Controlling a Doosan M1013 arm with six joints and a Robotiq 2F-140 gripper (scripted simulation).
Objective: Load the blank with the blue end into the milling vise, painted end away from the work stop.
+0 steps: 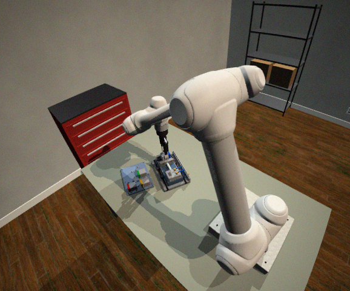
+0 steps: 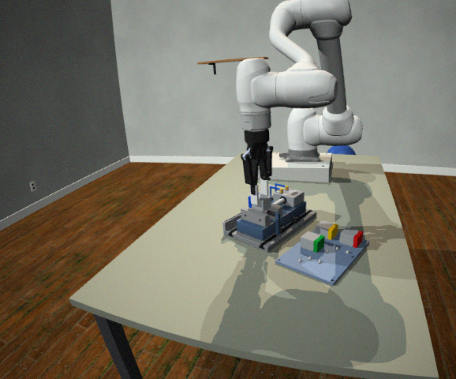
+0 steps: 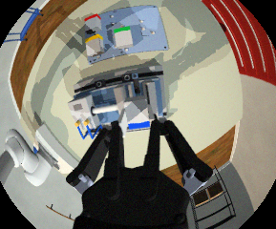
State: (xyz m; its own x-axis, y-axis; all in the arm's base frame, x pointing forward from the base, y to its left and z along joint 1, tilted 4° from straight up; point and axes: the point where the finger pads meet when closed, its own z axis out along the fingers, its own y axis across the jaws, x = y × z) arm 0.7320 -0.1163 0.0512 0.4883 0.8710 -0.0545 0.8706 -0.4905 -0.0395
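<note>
Gripper (image 2: 257, 188) clenched on blue-ended blank (image 2: 256, 199) | blank hangs over vise (image 2: 268, 220), blue end away from plate (image 2: 322, 264) so plain end meets the stop | three other blanks on plate

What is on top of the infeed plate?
On the infeed plate lie three grey blanks: green-ended, yellow-ended and red-ended, beside small pins. The plate surface beneath each blank is covered.

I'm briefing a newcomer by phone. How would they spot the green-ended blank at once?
Find the pale blue infeed plate on the table, beside the vise. Three grey blanks lie on it; the green-ended blank lies nearest the vise's front corner, its neighbours ending in yellow and red.
</note>
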